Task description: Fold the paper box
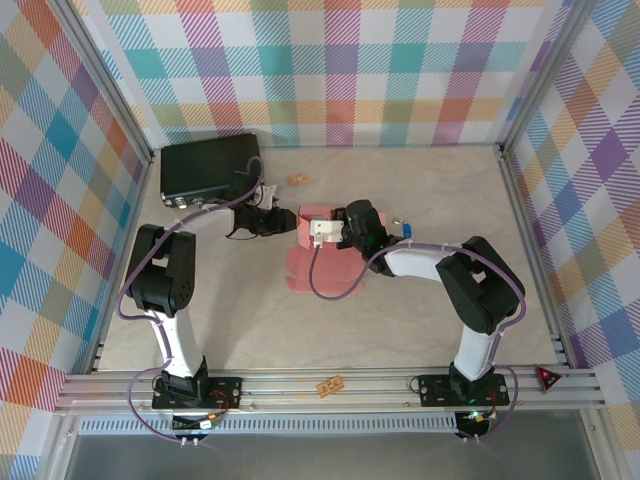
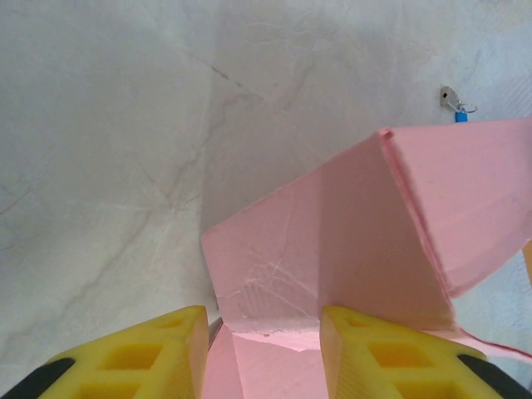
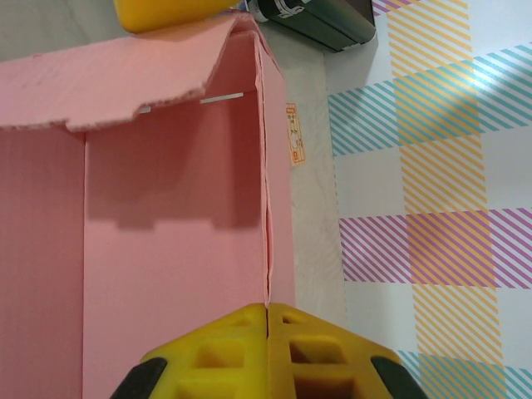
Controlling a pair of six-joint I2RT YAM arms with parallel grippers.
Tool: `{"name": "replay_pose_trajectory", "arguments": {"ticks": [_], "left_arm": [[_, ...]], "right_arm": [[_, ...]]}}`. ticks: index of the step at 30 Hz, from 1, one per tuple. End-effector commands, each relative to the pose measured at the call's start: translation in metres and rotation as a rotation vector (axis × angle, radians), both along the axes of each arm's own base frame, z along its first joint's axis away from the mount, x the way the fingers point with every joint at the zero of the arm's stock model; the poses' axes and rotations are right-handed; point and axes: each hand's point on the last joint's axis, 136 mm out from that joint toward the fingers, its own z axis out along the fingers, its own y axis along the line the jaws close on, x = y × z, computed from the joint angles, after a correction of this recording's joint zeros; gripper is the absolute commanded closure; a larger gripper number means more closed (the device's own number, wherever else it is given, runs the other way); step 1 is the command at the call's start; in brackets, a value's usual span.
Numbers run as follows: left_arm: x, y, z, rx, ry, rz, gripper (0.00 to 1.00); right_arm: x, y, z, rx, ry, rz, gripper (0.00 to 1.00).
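Here, centre frame, the right gripper (image 3: 268, 310) pinches the paper box (image 1: 304, 270) wall, jaws pressed together. The left gripper (image 2: 264, 322) straddles a flap, jaws spread.

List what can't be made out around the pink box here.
- Top external: the right arm covers the far half of the paper box, hiding the contact there.
- Left wrist: card fills the gap between the left fingers. Whether it is pinched or only straddled is unclear, as the bottom edge cuts it off.
- Right wrist: the print on the label beside the box is too small to read.
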Motion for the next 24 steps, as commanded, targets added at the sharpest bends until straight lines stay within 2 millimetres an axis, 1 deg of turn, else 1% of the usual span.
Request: {"name": "replay_pose_trajectory", "arguments": {"ticks": [1, 10, 19, 24], "left_arm": [[-0.004, -0.016, 0.005, -0.034, -0.04, -0.072, 0.6], [-0.015, -0.021, 0.006, -0.063, -0.062, -0.101, 0.62], [-0.018, -0.023, 0.008, -0.073, -0.073, -0.121, 0.68], [-0.023, -0.023, 0.009, -0.073, -0.083, -0.139, 0.68]], "right_arm": [[0.002, 0.0, -0.006, -0.002, 0.028, -0.004, 1.0], [0.002, 0.001, -0.006, -0.003, 0.028, -0.005, 1.0], [0.003, 0.0, -0.007, -0.008, 0.029, -0.009, 1.0], [0.004, 0.0, -0.007, -0.01, 0.026, -0.009, 1.0]]}}
